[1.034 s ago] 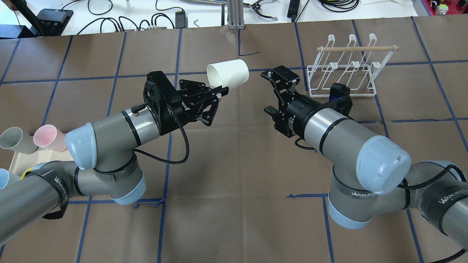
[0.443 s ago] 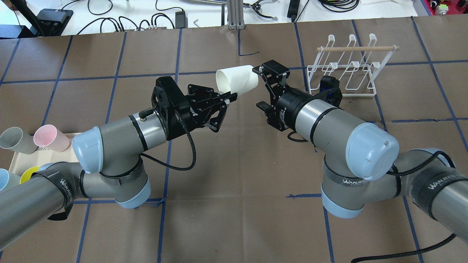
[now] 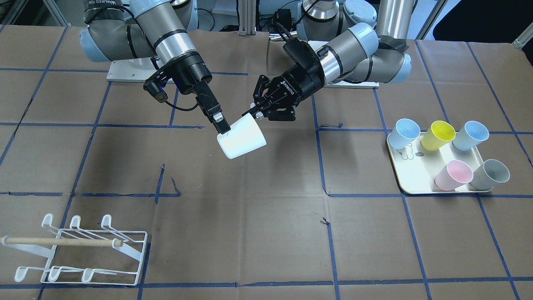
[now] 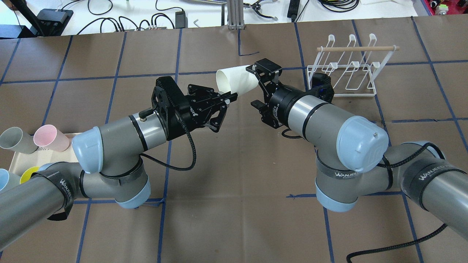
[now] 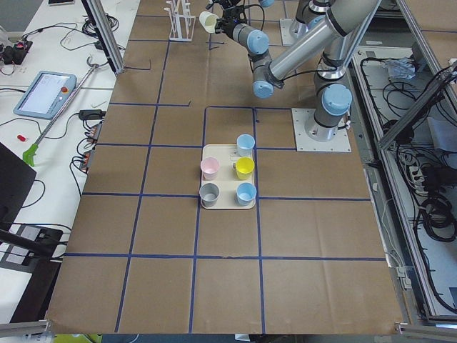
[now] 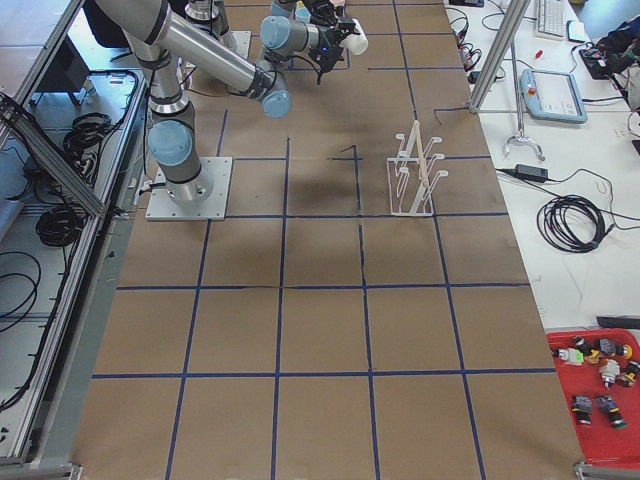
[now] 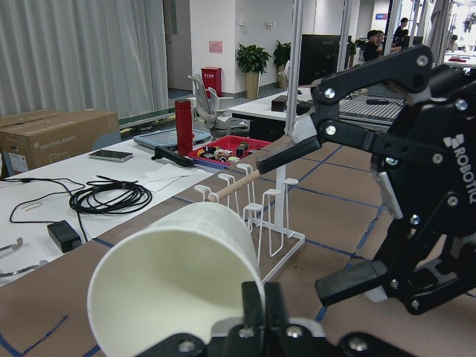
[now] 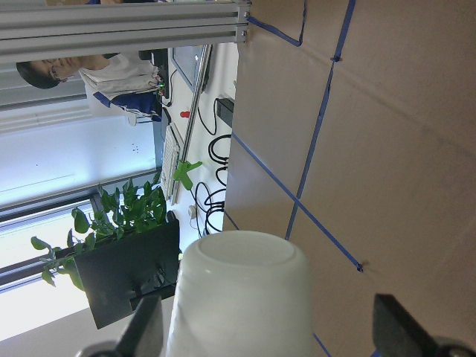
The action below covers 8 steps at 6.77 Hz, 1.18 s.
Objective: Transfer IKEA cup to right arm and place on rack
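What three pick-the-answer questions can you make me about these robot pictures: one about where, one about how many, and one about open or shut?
1. Where is the white cup?
A. on the floor
B. in the air between the left gripper and the right gripper
C. inside a box

2. How many cups stand on the tray?
A. three
B. five
C. seven

3. How is the right gripper?
A. open
B. shut tight on a spoon
C. out of sight

Answers:
1 B: the left gripper pinches its rim and holds it up.
2 B: two blue, one yellow, one pink, one grey.
3 A: its fingers sit apart, one on each side of the white cup's base.
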Available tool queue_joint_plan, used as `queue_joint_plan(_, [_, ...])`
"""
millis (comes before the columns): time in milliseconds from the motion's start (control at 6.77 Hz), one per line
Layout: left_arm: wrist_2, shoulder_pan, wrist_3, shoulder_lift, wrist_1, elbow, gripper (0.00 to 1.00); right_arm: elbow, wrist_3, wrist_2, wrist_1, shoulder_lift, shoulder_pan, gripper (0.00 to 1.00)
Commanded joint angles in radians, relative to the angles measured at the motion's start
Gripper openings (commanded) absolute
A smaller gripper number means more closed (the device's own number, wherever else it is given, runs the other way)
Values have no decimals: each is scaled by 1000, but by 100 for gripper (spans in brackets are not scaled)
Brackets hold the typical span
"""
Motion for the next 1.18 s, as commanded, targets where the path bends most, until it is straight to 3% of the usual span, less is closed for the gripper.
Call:
queue_joint_plan(0, [0,-2,-2,1,-1,0,5,-35,14,-1,5,32,15,100])
queue_joint_plan(591, [0,-2,-3,4,-2,0,6,-63,13,0,39,43,17,99])
queue_joint_plan(739, [0,-2,-2,5,-2,0,6,-63,13,0,39,44,17,94])
queue_joint_plan(1034, [0,-2,-2,8,-4,0,6,-63,14,3,37,43,23,68])
